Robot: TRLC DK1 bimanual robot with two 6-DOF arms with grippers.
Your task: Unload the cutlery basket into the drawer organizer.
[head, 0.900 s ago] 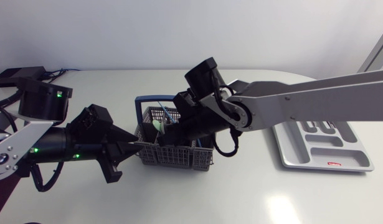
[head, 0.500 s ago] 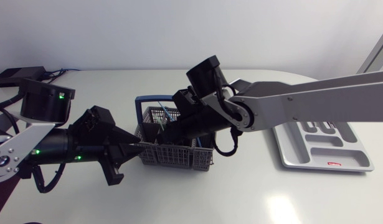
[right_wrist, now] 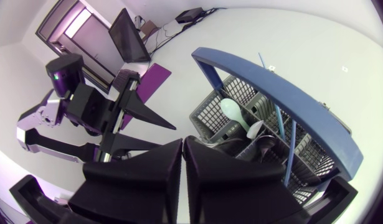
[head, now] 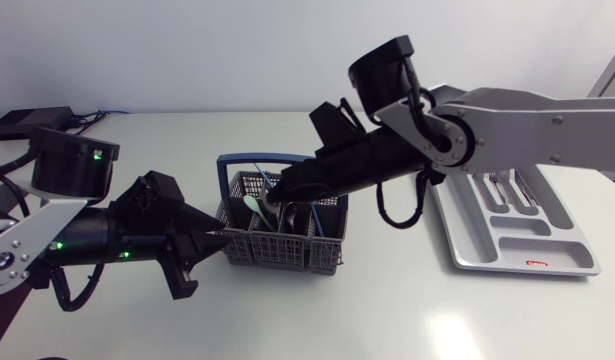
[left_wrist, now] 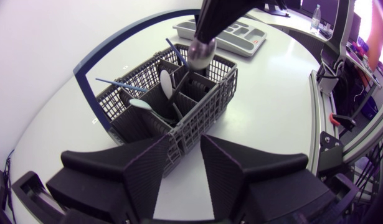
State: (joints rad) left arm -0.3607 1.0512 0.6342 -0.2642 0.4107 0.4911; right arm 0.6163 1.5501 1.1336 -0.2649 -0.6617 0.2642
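Note:
A grey mesh cutlery basket point(head: 287, 252) with a blue handle point(right_wrist: 291, 99) stands at the table's middle. It holds a pale plastic spoon point(left_wrist: 166, 81), thin blue sticks point(left_wrist: 119, 84) and dark utensils. My left gripper point(head: 215, 240) grips the basket's left rim point(left_wrist: 179, 140), which sits between its fingers. Over the basket, my right gripper point(head: 284, 190) is shut on a metal spoon point(left_wrist: 202, 53), whose bowl hangs just above the compartments. In the right wrist view the fingers point(right_wrist: 166, 168) are pressed nearly together and hide the spoon.
The grey drawer organizer point(head: 527, 245) lies at the right side of the table, with some cutlery point(head: 502, 190) in its far compartments. It also shows beyond the basket in the left wrist view, as the organizer point(left_wrist: 231, 34). A black box point(head: 27, 122) sits at the far left.
My right arm has risen and swung back toward the right, drawing the metal spoon up out of the basket. The left arm and the basket have stayed put.

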